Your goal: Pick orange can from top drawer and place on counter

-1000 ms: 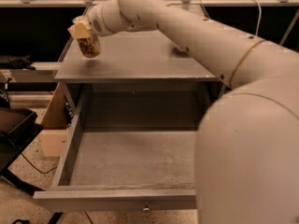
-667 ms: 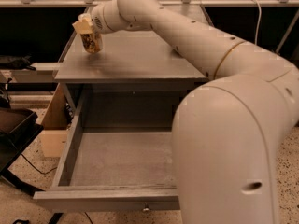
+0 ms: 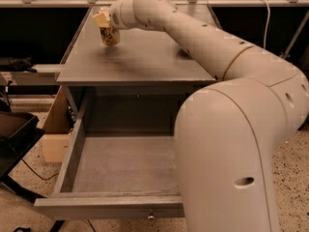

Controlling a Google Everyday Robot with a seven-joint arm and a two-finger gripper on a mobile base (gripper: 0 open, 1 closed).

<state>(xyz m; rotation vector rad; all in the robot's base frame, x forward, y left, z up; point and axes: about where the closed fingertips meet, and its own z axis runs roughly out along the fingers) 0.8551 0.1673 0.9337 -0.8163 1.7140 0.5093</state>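
Stretching far-left across the counter [image 3: 145, 57], gripper [image 3: 107, 26] fingers [image 3: 100, 18] around orange can [image 3: 111, 36].

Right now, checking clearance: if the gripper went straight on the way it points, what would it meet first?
The gripper, shut on the orange can at far left over the counter, seems to point left, nearly level; I see nothing on the counter in its way, depth unclear.

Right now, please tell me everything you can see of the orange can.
The orange can is small, brownish-orange with pale markings. It is nearly upright over the far left part of the counter. The hand is closed on its upper part. I cannot tell whether its base touches the counter.
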